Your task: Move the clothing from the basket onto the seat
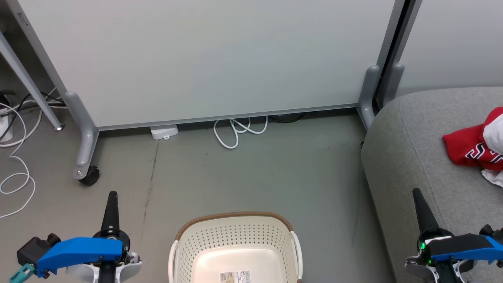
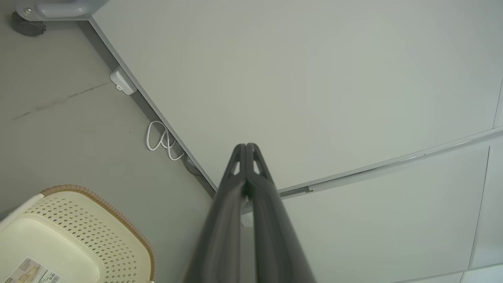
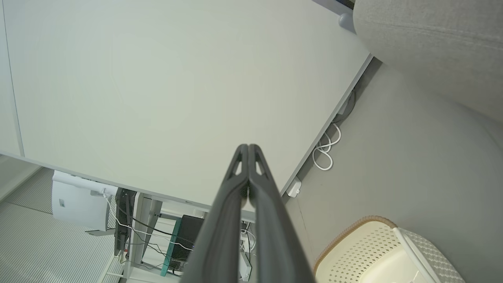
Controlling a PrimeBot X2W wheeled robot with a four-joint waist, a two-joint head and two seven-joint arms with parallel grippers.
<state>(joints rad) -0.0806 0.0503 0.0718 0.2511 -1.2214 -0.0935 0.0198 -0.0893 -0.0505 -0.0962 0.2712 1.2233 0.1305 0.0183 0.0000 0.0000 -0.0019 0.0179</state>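
left gripper (image 1: 112,195) and right gripper (image 1: 415,192), long dark fingers: each pair pressed together tip to tip, nothing held, one on either side of the basket. cream-white perforated plastic laundry basket with brown braided rim (image 1: 235,215): stands on the grey floor (image 1: 275,177); what shows of its inside is bare but for a paper label (image 1: 235,276). red soft-fabric clothing with white trim and outlined lettering (image 1: 467,147): bunched on the large grey upholstered sofa seat (image 1: 408,157), far right. judgement: transfer looks complete. next move calls only for a check of the basket's hidden near end, with no grasp needed.
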